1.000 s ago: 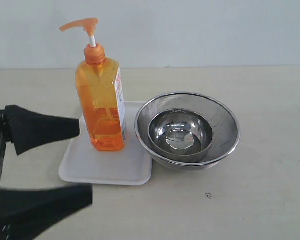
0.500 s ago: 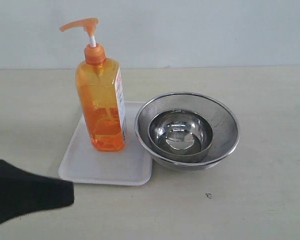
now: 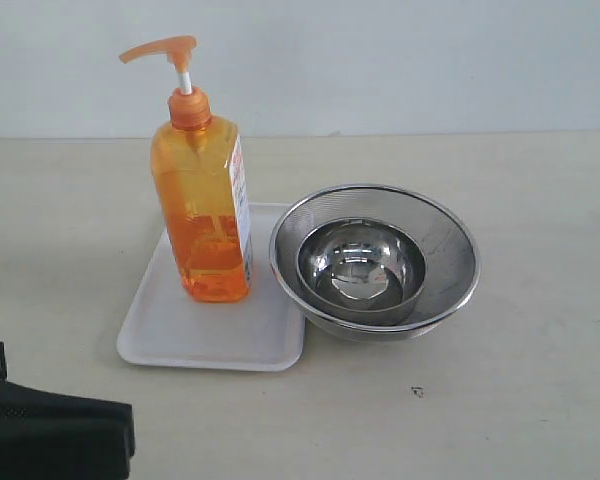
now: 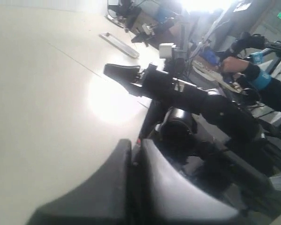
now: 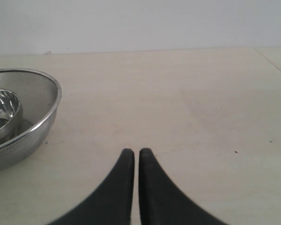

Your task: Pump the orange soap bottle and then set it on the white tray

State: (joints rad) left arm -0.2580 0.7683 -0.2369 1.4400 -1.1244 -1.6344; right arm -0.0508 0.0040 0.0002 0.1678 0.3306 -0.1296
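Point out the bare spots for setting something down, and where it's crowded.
Widest bare table: right of the mesh bowl, and the strip behind it to the wall. Also free: the front half of the white tray, before the orange soap bottle. Crowded: the bottle, tray edge and mesh bowl, with a steel bowl nested inside, sit tight together.

Ext high, faces wall (image 3: 380, 60); R wrist low, shares bowl (image 3: 450, 232); L faces away.

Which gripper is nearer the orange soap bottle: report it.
Left. The left gripper lies off the white tray's front-left corner, apart from the orange soap bottle; the right gripper is beyond the mesh bowl, farther off.
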